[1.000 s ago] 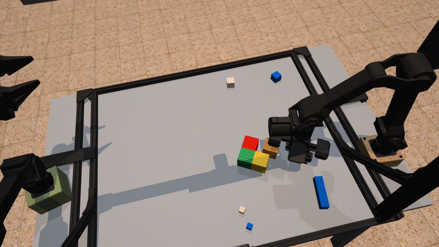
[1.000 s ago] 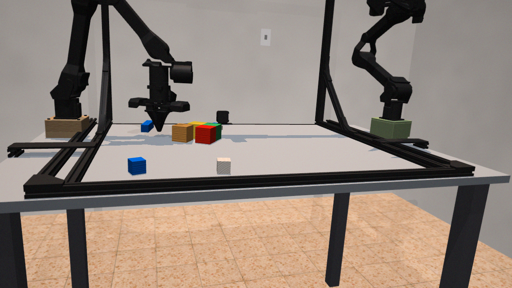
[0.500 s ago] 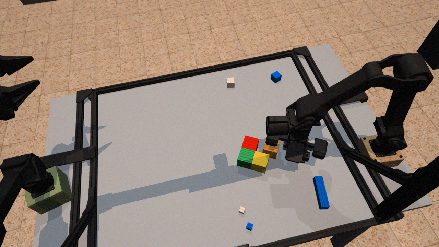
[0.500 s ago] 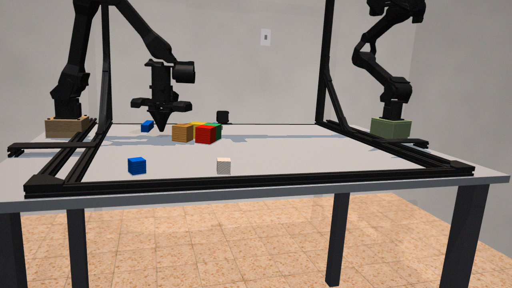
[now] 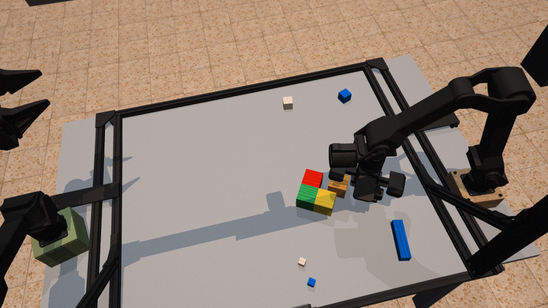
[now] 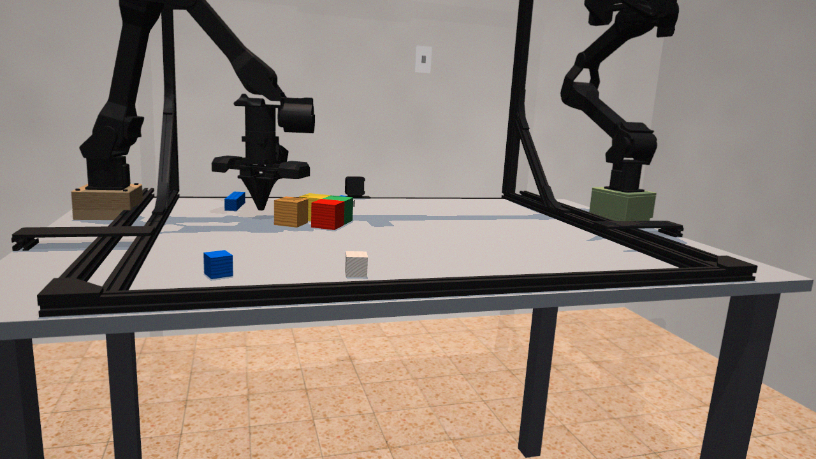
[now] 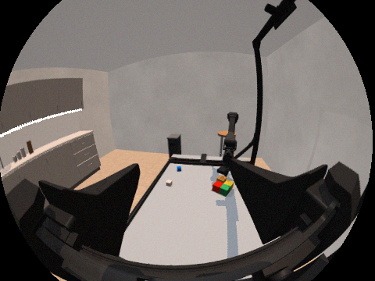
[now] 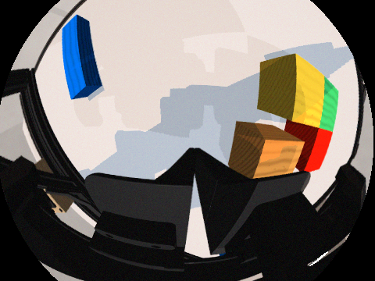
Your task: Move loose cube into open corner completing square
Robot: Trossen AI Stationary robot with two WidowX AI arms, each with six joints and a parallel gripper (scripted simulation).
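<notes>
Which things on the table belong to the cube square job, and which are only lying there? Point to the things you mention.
For the job:
- orange cube point(image 5: 337, 185) point(image 6: 290, 211) point(image 7: 221, 178) point(image 8: 278, 156), the loose one
- red cube point(image 5: 312, 178) point(image 6: 326, 215) point(image 7: 217, 186) point(image 8: 320, 150)
- green cube point(image 5: 308, 194) point(image 6: 347, 210) point(image 7: 225, 190) point(image 8: 330, 105)
- yellow cube point(image 5: 325, 199) point(image 6: 315, 198) point(image 7: 230, 183) point(image 8: 309, 97)

Only lying there:
- long blue block point(image 5: 401, 240) point(image 6: 234, 201) point(image 8: 80, 58)
- two smaller blue cubes
- two pale wooden cubes

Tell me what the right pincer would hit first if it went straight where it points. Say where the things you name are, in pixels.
Probably the table point(image 5: 210, 161) point(image 6: 433, 240) point(image 7: 176, 218) point(image 8: 137, 78), just beside the orange cube point(image 5: 337, 185) point(image 6: 290, 211) point(image 7: 221, 178) point(image 8: 279, 156); the tip's height above it is hard to judge.

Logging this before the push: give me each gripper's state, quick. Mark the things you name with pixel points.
Left gripper point(image 5: 43, 86) point(image 7: 185, 176): open, holding nothing.
Right gripper point(image 6: 261, 207) point(image 8: 194, 150): closed, empty, beside the orange cube point(image 5: 338, 186) point(image 6: 290, 212) point(image 7: 222, 178) point(image 8: 279, 158).
</notes>
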